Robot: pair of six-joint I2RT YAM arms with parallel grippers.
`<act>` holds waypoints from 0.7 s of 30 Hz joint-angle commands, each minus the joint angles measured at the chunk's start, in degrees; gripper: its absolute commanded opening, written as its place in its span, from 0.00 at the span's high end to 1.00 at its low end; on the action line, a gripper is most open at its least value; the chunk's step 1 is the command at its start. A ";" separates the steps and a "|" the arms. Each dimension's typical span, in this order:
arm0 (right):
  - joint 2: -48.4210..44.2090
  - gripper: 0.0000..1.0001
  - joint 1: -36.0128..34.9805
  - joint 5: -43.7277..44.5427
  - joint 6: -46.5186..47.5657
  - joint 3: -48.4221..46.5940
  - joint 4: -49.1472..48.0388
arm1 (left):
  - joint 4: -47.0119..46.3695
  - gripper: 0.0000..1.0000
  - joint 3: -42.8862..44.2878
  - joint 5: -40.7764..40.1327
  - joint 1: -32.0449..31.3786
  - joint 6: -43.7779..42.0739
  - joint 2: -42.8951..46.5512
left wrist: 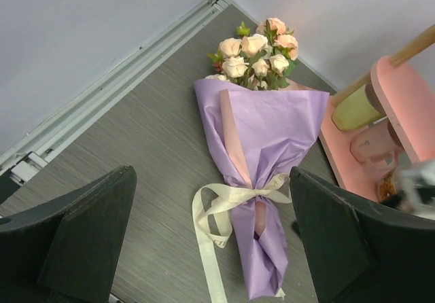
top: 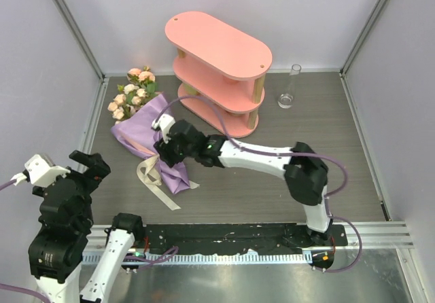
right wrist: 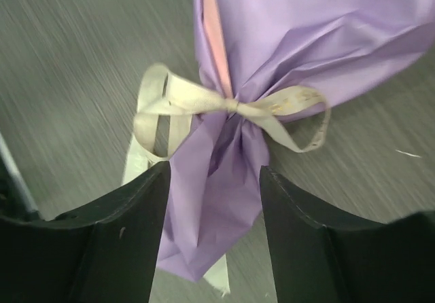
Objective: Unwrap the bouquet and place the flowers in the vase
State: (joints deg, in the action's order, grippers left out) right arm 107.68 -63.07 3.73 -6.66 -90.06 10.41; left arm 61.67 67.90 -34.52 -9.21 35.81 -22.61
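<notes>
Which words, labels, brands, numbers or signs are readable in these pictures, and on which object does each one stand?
No text can be read in any view.
Cream ribbon: faint brownish specks, too blurred to tell whether they are print.
Purple paper, pink shelf, vase: no lettering visible.

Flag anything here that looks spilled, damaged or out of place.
Nothing looks spilled or broken. The bouquet lies flat on its side on the table, still wrapped, and the loose tails of its ribbon trail untidily across the surface. The vase stands upright to the right of the pink shelf, with no flowers in it.
</notes>
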 commanded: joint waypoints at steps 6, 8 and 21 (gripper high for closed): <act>14.12 0.37 -4.25 -7.42 14.56 -8.71 -12.18 | -2.08 0.00 -3.92 5.42 -3.00 -3.12 5.20; 17.46 0.37 -4.69 -5.94 15.96 -12.05 -11.04 | -2.08 0.00 -3.74 7.18 -2.92 -3.73 5.56; 17.65 0.38 -7.07 2.34 21.07 -12.51 -13.75 | -3.66 0.01 -4.79 12.55 -3.00 -3.30 4.42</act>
State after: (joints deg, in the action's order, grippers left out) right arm 128.09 -70.17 3.29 12.40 -100.73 1.26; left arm 60.69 63.29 -24.10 -12.01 32.58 -16.99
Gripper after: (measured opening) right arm 0.619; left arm 0.996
